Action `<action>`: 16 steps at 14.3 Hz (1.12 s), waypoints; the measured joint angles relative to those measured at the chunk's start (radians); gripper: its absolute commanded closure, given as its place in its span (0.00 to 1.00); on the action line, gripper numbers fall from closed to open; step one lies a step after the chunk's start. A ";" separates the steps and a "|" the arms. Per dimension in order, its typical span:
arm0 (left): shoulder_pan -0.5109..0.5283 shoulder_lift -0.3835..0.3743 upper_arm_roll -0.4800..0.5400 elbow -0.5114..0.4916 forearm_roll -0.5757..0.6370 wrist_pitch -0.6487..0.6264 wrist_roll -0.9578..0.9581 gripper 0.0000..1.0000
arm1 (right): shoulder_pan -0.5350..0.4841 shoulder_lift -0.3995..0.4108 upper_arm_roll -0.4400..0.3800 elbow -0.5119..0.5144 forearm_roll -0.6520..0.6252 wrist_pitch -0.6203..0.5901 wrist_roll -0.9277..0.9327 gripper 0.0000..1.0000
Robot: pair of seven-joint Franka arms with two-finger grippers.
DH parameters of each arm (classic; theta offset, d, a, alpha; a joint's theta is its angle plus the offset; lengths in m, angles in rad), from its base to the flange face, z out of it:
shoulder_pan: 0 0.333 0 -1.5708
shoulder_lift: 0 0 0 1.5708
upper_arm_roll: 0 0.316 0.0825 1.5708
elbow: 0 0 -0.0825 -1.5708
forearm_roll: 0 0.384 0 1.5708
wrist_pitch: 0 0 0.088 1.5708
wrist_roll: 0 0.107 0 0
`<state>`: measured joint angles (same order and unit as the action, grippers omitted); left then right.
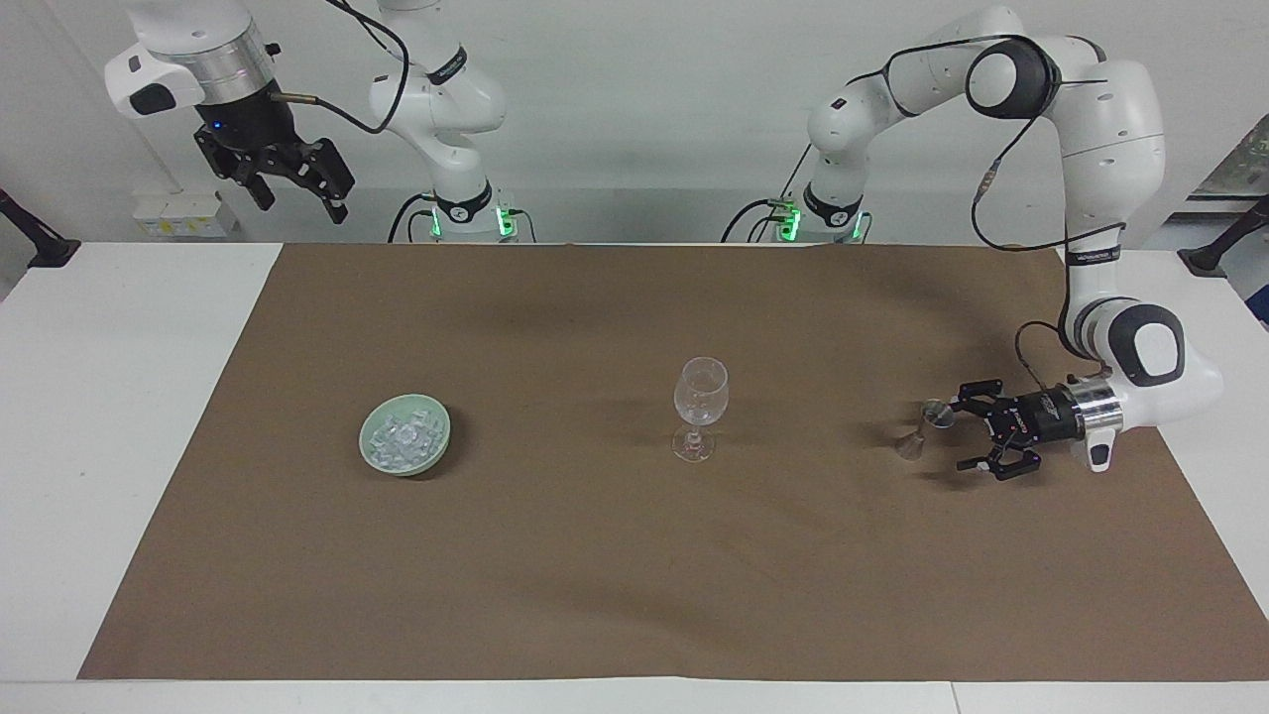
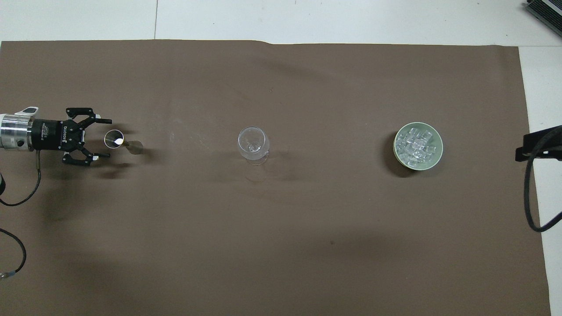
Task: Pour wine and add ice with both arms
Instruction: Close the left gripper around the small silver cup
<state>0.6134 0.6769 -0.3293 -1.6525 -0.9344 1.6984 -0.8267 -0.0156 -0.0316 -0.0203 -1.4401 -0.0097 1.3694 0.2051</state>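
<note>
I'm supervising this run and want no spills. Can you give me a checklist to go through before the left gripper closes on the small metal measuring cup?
1. Left gripper open with its fingers horizontal: ok.
2. Left gripper level with the measuring cup and beside it at the left arm's end of the table: ok.
3. Cup fully between the fingers: not ok, only the tips reach its rim.
4. Cup upright on the brown mat: ok.
5. Wine glass upright at the mat's middle, apart from the cup: ok.
6. Right gripper raised well above the table, waiting; bowl of ice untouched: ok.
</note>
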 measured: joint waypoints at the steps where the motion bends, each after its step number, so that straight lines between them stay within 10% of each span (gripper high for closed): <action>1: 0.000 0.000 -0.003 -0.012 -0.009 0.012 0.010 0.00 | 0.000 0.000 0.000 0.000 0.000 0.000 0.000 0.00; 14: 0.000 0.000 -0.007 -0.067 -0.085 0.025 0.059 0.00 | 0.000 0.000 0.000 0.000 0.000 0.000 0.000 0.00; 16: 0.000 0.000 -0.008 -0.069 -0.088 0.025 0.060 0.21 | 0.000 0.000 0.000 0.000 0.000 0.000 0.000 0.00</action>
<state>0.6132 0.6768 -0.3374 -1.7211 -1.0219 1.7232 -0.7669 -0.0156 -0.0316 -0.0203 -1.4401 -0.0097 1.3694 0.2051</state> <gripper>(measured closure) 0.004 0.000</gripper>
